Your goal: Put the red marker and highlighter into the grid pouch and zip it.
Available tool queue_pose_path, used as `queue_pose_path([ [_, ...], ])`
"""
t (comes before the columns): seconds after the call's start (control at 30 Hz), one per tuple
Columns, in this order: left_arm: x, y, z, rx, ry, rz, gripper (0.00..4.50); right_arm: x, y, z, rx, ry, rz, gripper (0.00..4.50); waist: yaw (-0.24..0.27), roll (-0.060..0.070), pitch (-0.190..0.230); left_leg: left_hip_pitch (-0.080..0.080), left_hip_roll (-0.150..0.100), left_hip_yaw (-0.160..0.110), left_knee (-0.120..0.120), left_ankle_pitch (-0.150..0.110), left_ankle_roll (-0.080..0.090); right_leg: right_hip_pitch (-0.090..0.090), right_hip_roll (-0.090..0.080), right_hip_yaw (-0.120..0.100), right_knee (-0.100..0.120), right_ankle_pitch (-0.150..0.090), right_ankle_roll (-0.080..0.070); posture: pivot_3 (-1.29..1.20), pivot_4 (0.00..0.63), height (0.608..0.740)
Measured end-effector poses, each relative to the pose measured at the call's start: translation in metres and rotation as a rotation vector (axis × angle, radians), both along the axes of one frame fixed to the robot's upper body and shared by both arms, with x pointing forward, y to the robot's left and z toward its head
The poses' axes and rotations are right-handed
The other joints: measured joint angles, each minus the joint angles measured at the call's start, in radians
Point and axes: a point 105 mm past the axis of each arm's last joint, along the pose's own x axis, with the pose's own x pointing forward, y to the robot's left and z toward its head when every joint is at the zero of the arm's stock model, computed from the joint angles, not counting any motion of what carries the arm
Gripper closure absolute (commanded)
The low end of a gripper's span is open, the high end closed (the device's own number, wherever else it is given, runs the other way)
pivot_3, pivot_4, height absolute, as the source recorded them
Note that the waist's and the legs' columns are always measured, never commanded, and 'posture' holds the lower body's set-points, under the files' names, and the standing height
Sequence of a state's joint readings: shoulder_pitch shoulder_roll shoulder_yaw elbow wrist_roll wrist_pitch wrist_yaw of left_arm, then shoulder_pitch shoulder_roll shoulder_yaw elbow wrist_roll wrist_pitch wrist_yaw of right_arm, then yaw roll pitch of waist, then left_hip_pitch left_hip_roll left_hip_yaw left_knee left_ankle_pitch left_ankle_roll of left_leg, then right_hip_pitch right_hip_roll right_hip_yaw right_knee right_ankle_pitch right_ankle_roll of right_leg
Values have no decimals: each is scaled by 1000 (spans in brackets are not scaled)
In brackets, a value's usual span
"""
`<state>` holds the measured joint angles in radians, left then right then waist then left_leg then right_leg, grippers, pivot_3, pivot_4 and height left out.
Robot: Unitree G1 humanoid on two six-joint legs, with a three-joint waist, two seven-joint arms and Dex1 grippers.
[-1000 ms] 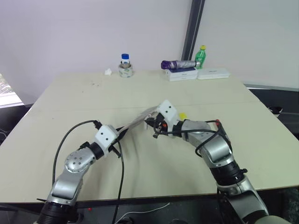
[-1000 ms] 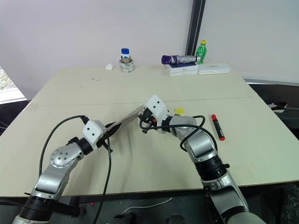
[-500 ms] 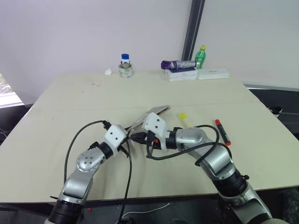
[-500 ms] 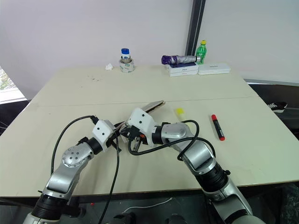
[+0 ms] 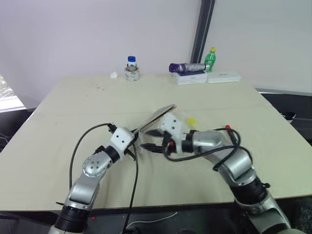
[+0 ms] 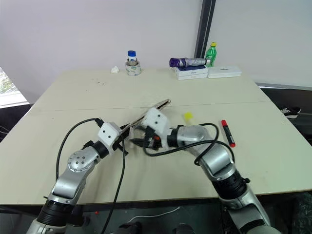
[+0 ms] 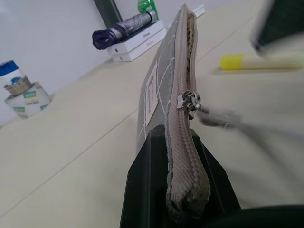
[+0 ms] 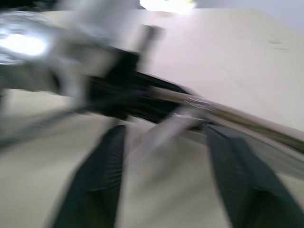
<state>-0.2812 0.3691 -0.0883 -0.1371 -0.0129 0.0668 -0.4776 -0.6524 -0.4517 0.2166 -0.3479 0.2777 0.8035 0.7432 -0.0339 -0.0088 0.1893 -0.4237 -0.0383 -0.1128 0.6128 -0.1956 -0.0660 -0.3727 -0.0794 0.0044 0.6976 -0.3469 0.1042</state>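
A: Changed since a second ago: right gripper (image 6: 138, 142) now spread wide instead of clenched, sitting nearer the left gripper (image 6: 127, 142); zipper pull (image 7: 189, 101) now close to the left gripper's end of the grid pouch (image 6: 152, 109).

B: Left gripper?

A: Clamping one end of the grid pouch, holding it edge-up and slanting off the table (image 6: 73, 102). Right gripper hovering just beside that end, grasping nothing.

B: Pens?

A: Lying flat on the table, to the robot's right of the pouch: highlighter (image 6: 187, 116) near, red marker (image 6: 226, 132) further right, well apart from each other.

B: Surface, room?

A: Pale beige table, bare in the middle. Standing along the far edge: small jar with blue lid (image 6: 131, 62), white boxes (image 6: 208, 72) carrying a folded purple umbrella (image 6: 187, 62), green bottle (image 6: 211, 53). Plain white wall (image 6: 97, 29) behind, dark vertical post (image 6: 204, 27).
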Motion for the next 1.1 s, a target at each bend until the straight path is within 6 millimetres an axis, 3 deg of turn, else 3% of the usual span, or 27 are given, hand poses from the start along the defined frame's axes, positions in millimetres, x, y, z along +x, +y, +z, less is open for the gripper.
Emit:
queue_pose_path([
  [0.1,1,6,2,44,-21,1,4500,26,-50,-5,-36,18,-243,1646,9,0,0,0,0,0,0,0,0,0,0,0,-1,0,0,0,150,737],
  [0.23,1,17,5,110,-57,4,4500,49,-126,-32,-87,114,-595,1646,19,0,0,0,0,1,-1,0,0,0,0,0,-2,0,0,0,150,737],
  [0.33,4,20,6,116,-69,11,4500,54,-148,-49,-113,155,-710,1646,13,0,0,-1,0,2,-1,0,0,-1,0,1,-1,0,0,0,150,737],
  [0.67,8,22,3,153,-89,25,4500,70,-146,-73,-18,222,-790,1646,15,0,0,-1,0,2,-1,0,0,0,0,0,-1,0,0,0,150,737],
  [0.77,8,21,3,145,-89,27,4500,75,-153,-81,-25,229,-832,2520,16,0,0,-1,0,2,-1,0,0,0,0,0,-1,0,0,0,150,737],
  [0.83,8,20,3,137,-91,31,4500,76,-155,-81,-26,220,-842,3539,16,0,0,-1,0,2,-1,0,0,0,0,0,-1,0,0,0,150,737],
  [1.0,8,21,2,135,-90,36,4500,76,-155,-81,-30,216,-837,3617,16,0,0,-1,0,2,-1,0,0,0,0,0,-1,0,0,0,150,737],
  [1.1,8,21,3,134,-91,36,4500,70,-155,-69,-72,173,-770,3617,16,0,0,-1,0,2,-1,0,0,-1,0,0,-2,0,0,0,150,737],
])
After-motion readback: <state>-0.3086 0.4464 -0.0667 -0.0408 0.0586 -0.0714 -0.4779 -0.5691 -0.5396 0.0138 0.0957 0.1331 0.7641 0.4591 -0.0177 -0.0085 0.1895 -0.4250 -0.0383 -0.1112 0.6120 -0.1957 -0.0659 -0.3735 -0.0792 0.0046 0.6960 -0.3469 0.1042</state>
